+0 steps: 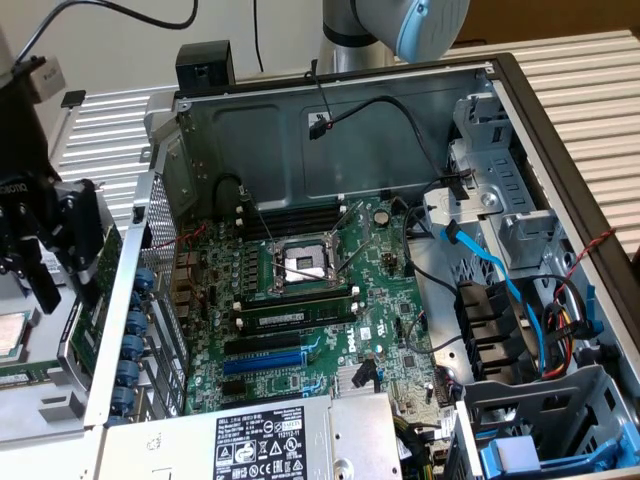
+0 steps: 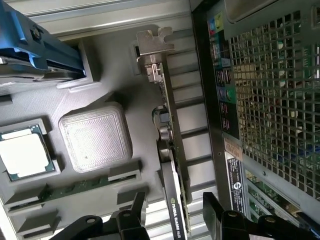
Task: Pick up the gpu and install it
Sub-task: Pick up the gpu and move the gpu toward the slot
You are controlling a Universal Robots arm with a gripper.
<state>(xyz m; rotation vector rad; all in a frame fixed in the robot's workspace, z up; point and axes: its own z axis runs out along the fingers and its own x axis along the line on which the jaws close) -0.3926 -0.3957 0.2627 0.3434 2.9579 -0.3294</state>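
- The black two-fingered gripper [image 2: 174, 204] hangs over the grey moulded plastic tray [image 2: 100, 85], jaws spread wide and holding nothing.
- The gpu [image 2: 169, 145], a flat card with a green board, black shroud and silver end bracket, stands on edge in a slot of the tray, with one finger on either side of it.
- A square silver processor [image 2: 22, 155] and a thin green memory stick [image 2: 75, 187] lie in other pockets of the tray.
- The open metal computer case [image 1: 330, 130] stands just beside the tray.

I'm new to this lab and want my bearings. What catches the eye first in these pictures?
The open computer case dominates the exterior view, its green motherboard lying exposed inside. In the wrist view, the gpu stands on edge between a grey tray and the case, with the open end effector straddling it.
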